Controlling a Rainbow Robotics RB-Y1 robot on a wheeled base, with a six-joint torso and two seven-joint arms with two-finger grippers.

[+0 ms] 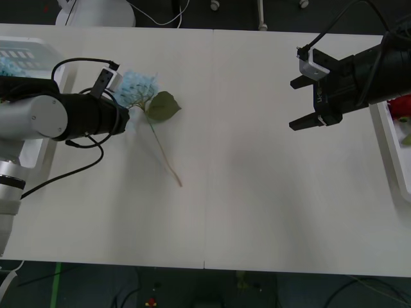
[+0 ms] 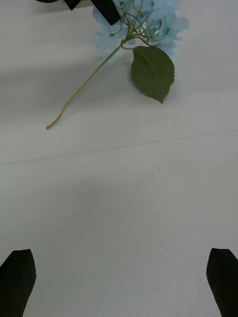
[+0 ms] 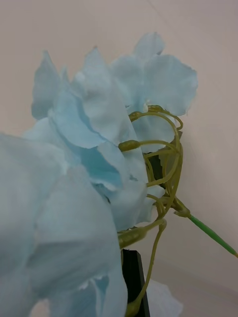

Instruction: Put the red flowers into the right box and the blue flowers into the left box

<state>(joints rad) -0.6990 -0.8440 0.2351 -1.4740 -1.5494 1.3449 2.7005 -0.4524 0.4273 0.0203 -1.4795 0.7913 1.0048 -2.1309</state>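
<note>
Front view: the left gripper (image 1: pixel 128 110) pinches the blue flower (image 1: pixel 137 88) at left on the worktop (image 1: pixel 257 192), beside the left box (image 1: pixel 26 51); the right gripper (image 1: pixel 307 102), upper right, has its jaws spread.

Left wrist view: petals crowd a black finger (image 3: pixel 135 282).

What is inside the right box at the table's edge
Inside the right box, a red flower and a bit of green show. The right gripper, open, and its arm cover the rest.

Pale blue flower (image 1: pixel 137 88) lying on table, stem toward robot, leaf right of head — red flowers (image 1: pixel 401 104) in right box (image 1: pixel 392 151).
</note>
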